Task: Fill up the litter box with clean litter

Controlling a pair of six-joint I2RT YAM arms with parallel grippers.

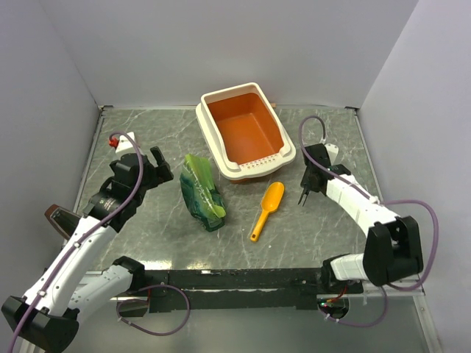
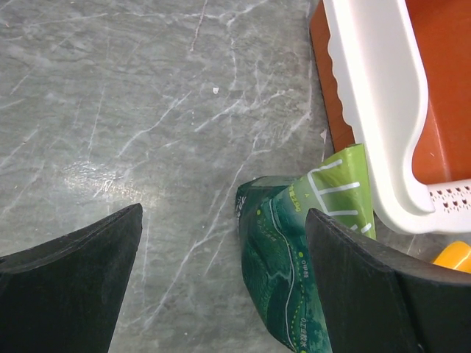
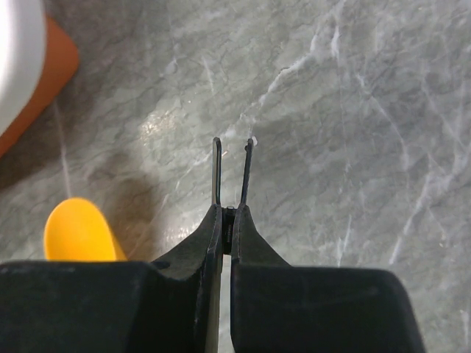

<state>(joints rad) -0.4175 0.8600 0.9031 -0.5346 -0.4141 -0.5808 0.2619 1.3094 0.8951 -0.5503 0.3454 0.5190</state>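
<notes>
The litter box (image 1: 207,132) stands at the back middle, orange inside with a cream rim, and holds nothing; its rim also shows in the left wrist view (image 2: 379,95) and the right wrist view (image 3: 18,59). No clean litter shows in any view. A green crinkly bag (image 1: 202,191) lies in front of the box's left corner. My left gripper (image 1: 159,168) is open and empty just left of the bag; in the left wrist view the bag (image 2: 294,272) lies by the right finger of this gripper (image 2: 224,220). My right gripper (image 1: 302,197) is shut and empty (image 3: 233,143), right of the scoop.
An orange-yellow scoop (image 1: 266,209) lies on the grey marbled table in front of the box, and shows in the right wrist view (image 3: 77,232). A small red-and-white part (image 1: 121,140) sits on the wrist of my left arm. Pale walls close the left, back and right sides.
</notes>
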